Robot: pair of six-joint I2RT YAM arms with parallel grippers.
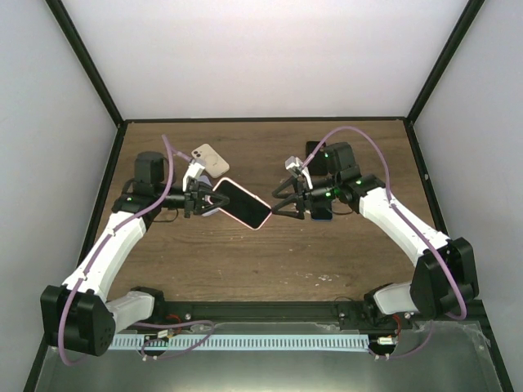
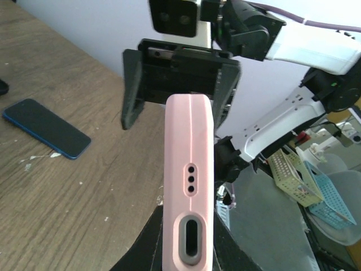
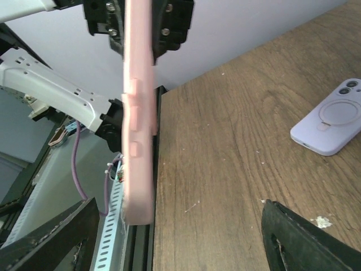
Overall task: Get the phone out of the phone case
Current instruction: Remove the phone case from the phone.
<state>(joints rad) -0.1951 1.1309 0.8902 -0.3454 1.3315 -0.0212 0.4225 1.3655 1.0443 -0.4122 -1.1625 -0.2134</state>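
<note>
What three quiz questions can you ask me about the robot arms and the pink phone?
1. True or false: the left gripper is shut on the slim pink-cased phone.
2. On the right gripper, the jaws are: A open wide; B clamped on a cup; C hidden from every camera.
3. Fill in: the flat dark blue phone lies on the brown wooden ____.
Key: 1 true; 2 A; 3 table.
</note>
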